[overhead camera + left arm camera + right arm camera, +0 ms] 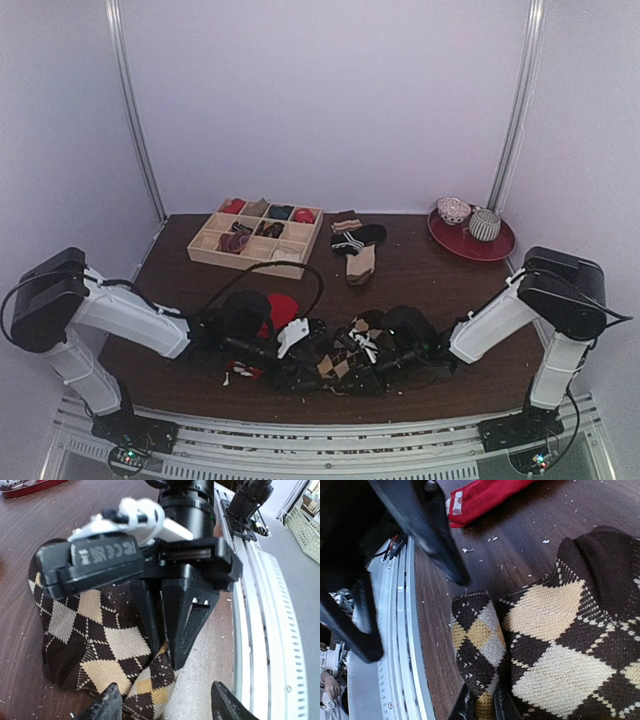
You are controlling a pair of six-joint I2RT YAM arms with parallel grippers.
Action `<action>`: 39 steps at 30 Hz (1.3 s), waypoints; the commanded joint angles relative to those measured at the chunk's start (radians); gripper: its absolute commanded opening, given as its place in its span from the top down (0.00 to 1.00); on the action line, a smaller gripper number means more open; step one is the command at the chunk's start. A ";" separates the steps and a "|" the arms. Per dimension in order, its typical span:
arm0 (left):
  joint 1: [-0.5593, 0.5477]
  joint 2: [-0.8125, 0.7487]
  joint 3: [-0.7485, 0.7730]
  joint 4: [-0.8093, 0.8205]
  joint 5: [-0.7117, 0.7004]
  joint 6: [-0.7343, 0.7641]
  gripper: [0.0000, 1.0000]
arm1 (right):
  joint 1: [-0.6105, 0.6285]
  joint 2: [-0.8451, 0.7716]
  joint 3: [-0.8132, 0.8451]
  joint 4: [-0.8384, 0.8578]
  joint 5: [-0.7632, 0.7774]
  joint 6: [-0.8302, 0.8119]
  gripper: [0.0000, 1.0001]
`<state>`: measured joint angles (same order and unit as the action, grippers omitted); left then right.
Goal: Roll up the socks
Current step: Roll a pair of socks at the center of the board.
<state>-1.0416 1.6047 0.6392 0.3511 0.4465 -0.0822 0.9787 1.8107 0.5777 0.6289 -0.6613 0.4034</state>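
Observation:
The brown argyle sock (352,352) lies bunched near the table's front edge, between the two arms. In the right wrist view my right gripper (484,710) is shut on a folded edge of the argyle sock (560,645). The left wrist view shows that pinch from the other side, on the argyle sock (100,645). My left gripper (167,705) is open, its fingertips (107,702) spread either side of the fold and apart from it. The red sock (283,308) lies just behind the left gripper (300,352), and its end (480,497) shows in the right wrist view.
A wooden compartment tray (205,252) with rolled socks stands at the back left. A black striped sock (352,240) and a tan sock (361,264) lie mid-table. A red plate (500,248) with bowls sits back right. The metal rail (270,630) runs along the near edge.

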 commanded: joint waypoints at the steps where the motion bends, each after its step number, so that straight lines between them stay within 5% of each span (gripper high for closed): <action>1: -0.001 0.073 -0.026 0.159 0.001 0.087 0.40 | -0.003 0.095 -0.038 -0.259 -0.064 0.030 0.95; 12: -0.003 0.179 -0.005 0.113 0.028 0.105 0.53 | -0.045 0.128 -0.016 -0.300 -0.112 -0.014 0.95; 18: -0.005 0.185 0.006 0.102 0.036 0.081 0.79 | -0.061 0.138 0.015 -0.362 -0.088 -0.048 0.94; 21: -0.005 0.215 0.045 0.054 0.038 0.042 1.00 | -0.061 0.117 0.040 -0.409 -0.048 -0.067 0.83; 28: 0.024 0.352 0.115 -0.164 0.043 -0.168 1.00 | -0.044 -0.257 -0.097 -0.240 0.209 -0.135 0.56; 32: 0.072 0.407 0.078 -0.169 0.147 -0.320 1.00 | 0.081 -0.466 -0.209 -0.105 0.435 -0.330 0.46; 39: 0.101 0.440 0.077 -0.233 0.208 -0.383 1.00 | 0.282 -0.442 -0.214 -0.036 0.753 -0.657 0.40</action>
<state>-0.9543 1.9545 0.7769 0.4232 0.7048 -0.3931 1.2201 1.3190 0.3576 0.5388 -0.1619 -0.0250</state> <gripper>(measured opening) 0.033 0.594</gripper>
